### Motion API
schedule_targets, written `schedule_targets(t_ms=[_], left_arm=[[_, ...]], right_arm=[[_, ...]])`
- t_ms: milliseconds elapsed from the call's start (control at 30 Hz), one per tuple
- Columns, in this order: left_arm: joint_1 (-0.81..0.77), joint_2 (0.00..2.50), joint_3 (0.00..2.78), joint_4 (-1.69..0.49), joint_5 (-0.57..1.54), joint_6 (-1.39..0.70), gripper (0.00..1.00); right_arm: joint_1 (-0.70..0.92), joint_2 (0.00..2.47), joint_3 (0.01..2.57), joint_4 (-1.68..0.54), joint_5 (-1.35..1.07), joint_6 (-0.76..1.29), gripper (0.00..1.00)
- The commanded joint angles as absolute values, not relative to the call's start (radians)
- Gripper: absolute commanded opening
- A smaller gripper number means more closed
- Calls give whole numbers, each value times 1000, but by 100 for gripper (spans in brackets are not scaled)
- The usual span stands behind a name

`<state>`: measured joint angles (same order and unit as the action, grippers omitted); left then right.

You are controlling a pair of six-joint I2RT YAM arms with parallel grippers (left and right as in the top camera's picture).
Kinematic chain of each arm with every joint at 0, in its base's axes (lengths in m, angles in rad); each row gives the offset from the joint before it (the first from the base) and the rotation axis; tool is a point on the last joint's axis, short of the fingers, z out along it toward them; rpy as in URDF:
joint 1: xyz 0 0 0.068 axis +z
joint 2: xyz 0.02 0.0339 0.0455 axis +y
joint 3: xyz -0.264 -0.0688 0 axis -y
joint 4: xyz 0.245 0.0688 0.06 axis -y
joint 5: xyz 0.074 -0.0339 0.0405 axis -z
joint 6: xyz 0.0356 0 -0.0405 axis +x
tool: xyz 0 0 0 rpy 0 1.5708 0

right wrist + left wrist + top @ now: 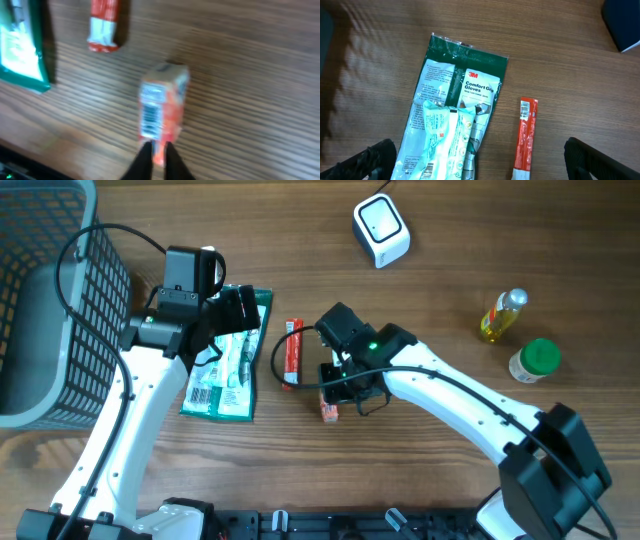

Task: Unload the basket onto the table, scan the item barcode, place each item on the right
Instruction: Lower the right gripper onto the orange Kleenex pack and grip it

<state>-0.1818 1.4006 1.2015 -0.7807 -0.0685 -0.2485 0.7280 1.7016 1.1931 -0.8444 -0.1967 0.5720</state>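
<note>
A small orange box (pixel 162 105) lies on the wooden table, its white barcode label turned up toward the right wrist camera. My right gripper (pixel 156 147) is nearly shut above the box's near end, both black fingers holding nothing; this view is blurred. From overhead, the orange box (pixel 329 411) pokes out below the right gripper (pixel 340 385). The white scanner (pixel 381 230) stands at the far side of the table, well away from the box. My left gripper (pixel 485 165) hangs open over a green gloves packet (pixel 460 100), holding nothing.
A red stick pack (pixel 291 352) lies between the gloves packet (pixel 228 365) and the right gripper. A grey wire basket (pixel 50 300) fills the left edge. A yellow bottle (pixel 502 315) and a green-lidded jar (pixel 534 361) stand at the right.
</note>
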Motion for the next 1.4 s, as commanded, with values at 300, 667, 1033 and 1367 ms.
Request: schedule_targets(t_ms=[300,667,1033,1367], left_arm=[[-175,1402,1205,-778,-60,-247,100],[-175,1402,1205,-779,-60,-247,100],[-175,1402,1205,-778,-60,-247,100],[-175,1402,1205,-778,-60,-247,100]], right_arm=[[699,1665,1145,-881,-65,638,4],[702,1665,1040,-725,-210,646,4],[727,1665,1007,-675,-211,683,4],[727,1665,1007,-657,-211,681,4]])
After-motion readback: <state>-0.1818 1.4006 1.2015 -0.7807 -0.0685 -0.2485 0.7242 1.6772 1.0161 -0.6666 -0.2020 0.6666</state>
